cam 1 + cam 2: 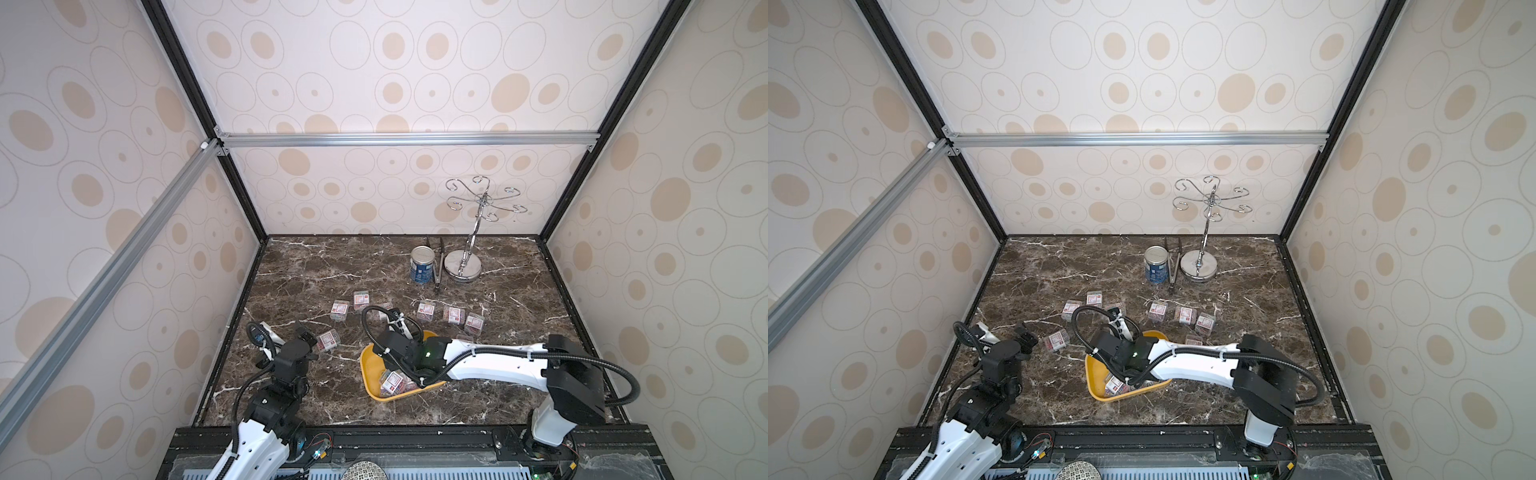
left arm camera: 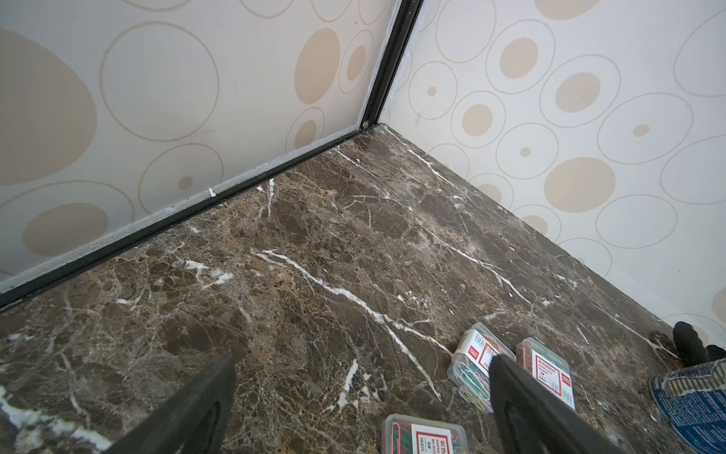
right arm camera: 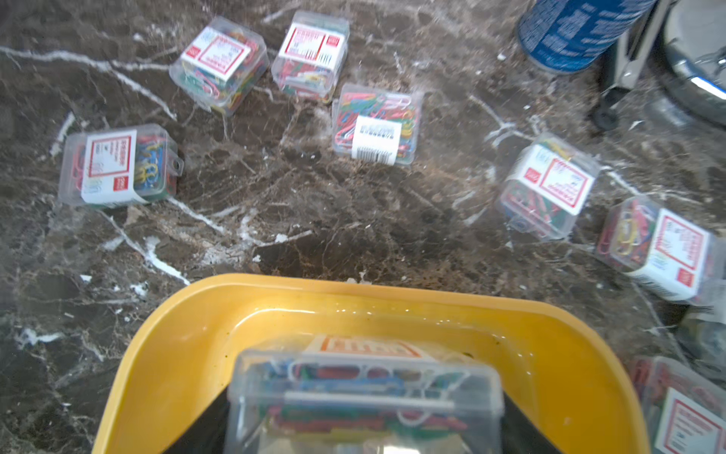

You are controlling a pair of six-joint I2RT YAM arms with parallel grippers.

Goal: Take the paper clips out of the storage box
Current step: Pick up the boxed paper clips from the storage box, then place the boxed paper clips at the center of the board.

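Right tool (image 3: 367, 405) is gripping a case of paper clips (image 3: 365, 373) inside the yellow tray (image 3: 176, 334) at the surface's (image 1: 332, 270) six o'clock; left tool (image 2: 361, 361) is hanging open. The slick plastic could be slipping free on the lift.

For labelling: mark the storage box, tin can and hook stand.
storage box (image 1: 368, 372): top view, left rim.
tin can (image 1: 422, 272): top view, blue label.
hook stand (image 1: 457, 266): top view, round base.

free: back-left table (image 1: 316, 266) is bare | blocked: tin can (image 1: 422, 266), tongs (image 1: 439, 270) and stand (image 1: 462, 262) at back right (close together) | paper clips (image 1: 427, 311) dotted past the storage box (image 1: 368, 370), gaps maybe too tight
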